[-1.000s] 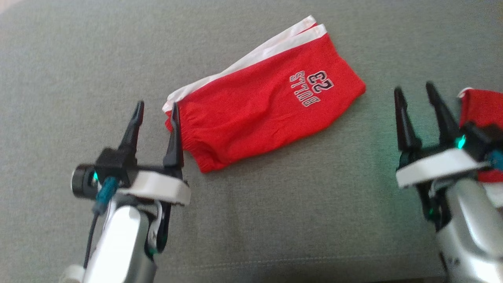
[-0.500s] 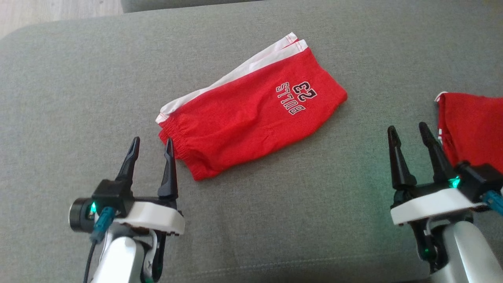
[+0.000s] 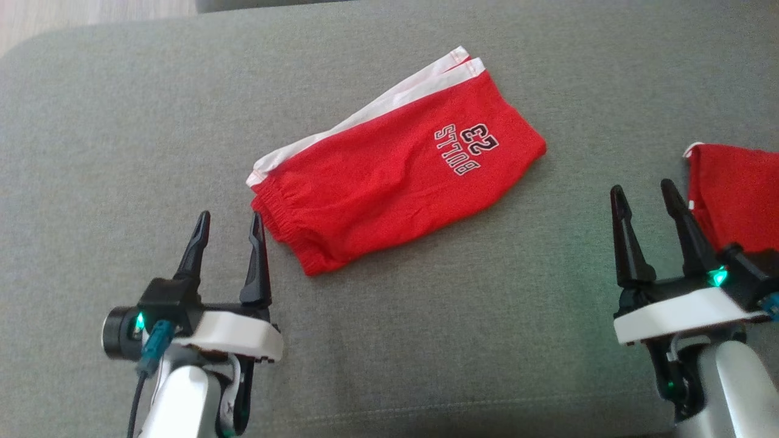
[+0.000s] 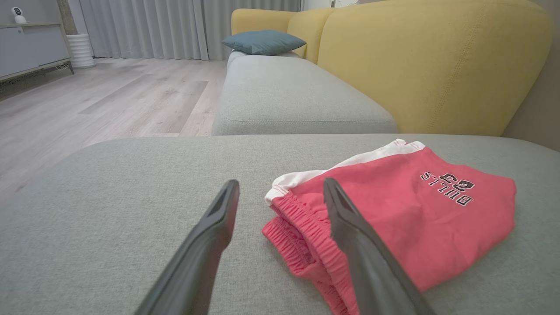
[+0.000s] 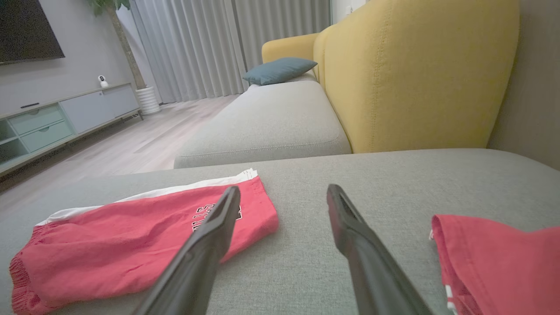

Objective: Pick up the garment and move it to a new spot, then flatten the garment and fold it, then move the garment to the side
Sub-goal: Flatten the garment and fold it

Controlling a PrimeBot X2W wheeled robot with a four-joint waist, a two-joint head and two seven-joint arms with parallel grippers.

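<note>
The garment [image 3: 389, 176], red shorts with white side stripes and "BULLS 23" lettering, lies folded flat on the grey cushion [image 3: 426, 340]. My left gripper [image 3: 230, 216] stands open just left of the elastic waistband, its right finger close beside the cloth, with nothing between the fingers. In the left wrist view the garment [image 4: 407, 218] lies to the right of my left gripper [image 4: 280, 183]. My right gripper [image 3: 642, 187] is open and empty, well right of the shorts. In the right wrist view the garment [image 5: 131, 245] lies left of the right gripper [image 5: 283, 188].
A second red garment [image 3: 736, 194] lies at the cushion's right edge, just right of my right gripper, and appears in the right wrist view [image 5: 494, 258]. Beyond are a yellow sofa back [image 4: 437, 65], a blue pillow [image 4: 262, 41] and wood floor [image 4: 109, 100].
The head camera has shifted, showing more of the cushion's far edge. Both grippers have drawn back toward me; the left finger no longer overlaps the waistband. Both stay open.
</note>
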